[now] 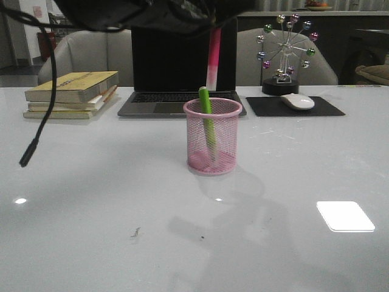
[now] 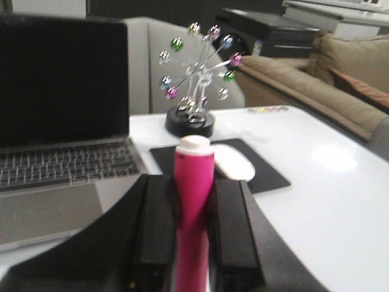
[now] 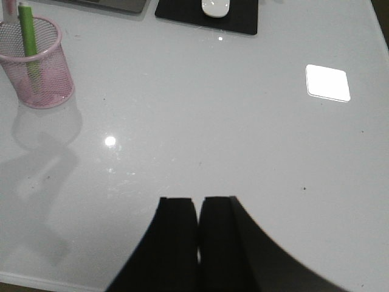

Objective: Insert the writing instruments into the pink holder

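The pink mesh holder (image 1: 213,159) stands in the middle of the table with the lime green marker (image 1: 206,108) leaning inside it, its top above the rim. My left gripper (image 1: 182,12) hangs above and just behind the holder, shut on the bright pink marker (image 1: 214,58), whose pale end points down over the rim's far side. In the left wrist view the pink marker (image 2: 194,182) sits clamped between both black fingers (image 2: 159,219). My right gripper (image 3: 199,202) is shut on nothing, high over the table to the right of the holder (image 3: 51,82) and green marker (image 3: 28,42).
An open laptop (image 1: 182,103) stands behind the holder, with stacked books (image 1: 70,94) to its left. To its right are a white mouse (image 1: 298,101) on a black pad (image 1: 322,109) and a ball ornament (image 1: 285,55). A black cable (image 1: 42,121) dangles at the left.
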Robot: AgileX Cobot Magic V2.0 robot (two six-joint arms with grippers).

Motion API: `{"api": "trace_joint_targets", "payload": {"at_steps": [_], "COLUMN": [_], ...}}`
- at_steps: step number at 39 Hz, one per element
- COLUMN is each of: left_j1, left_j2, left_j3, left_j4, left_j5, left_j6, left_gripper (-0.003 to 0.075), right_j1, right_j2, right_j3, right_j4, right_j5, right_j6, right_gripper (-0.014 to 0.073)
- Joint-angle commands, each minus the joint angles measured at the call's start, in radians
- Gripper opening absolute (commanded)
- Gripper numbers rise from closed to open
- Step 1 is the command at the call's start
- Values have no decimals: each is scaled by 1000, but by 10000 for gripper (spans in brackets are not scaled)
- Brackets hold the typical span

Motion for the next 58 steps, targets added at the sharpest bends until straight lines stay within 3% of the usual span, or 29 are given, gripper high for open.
{"api": "trace_joint_targets", "payload": {"at_steps": [1,7,10,16,19,29,37,41,47,58], "left_j1": [-8,-10,-10,-16,-16,-12,13,40,123,365], "left_j2": [-10,17,17,17,17,-39,-177,-273,-417,-667], "left_j3": [-22,-22,-22,-22,-22,-22,-22,-22,-22,-8], "left_j4": [1,22,61,74,74,88,108,102,47,27], "left_j5": [-104,-92,-79,-75,-75,-75,15,71,227,611], "left_j6": [-39,-37,-37,-37,-37,-23,202,238,238,238], "left_gripper": [92,97,137,340,400,365,365,365,365,365], "right_j1": [-5,-5,-5,-5,-5,-5,-5,-5,-5,-5], "right_j2": [2,2,2,2,2,2,2,2,2,2], "right_j3": [-27,-27,-27,-27,-27,-27,-27,-27,-27,-27], "right_j4": [-11,-11,-11,-11,-11,-11,-11,-11,-11,-11], "right_j5": [-69,-69,-70,-69,-69,-75,-75,-75,-75,-75], "right_j6": [2,2,2,2,2,2,2,2,2,2], "right_gripper": [167,167,167,167,167,167,167,167,167,167]}}
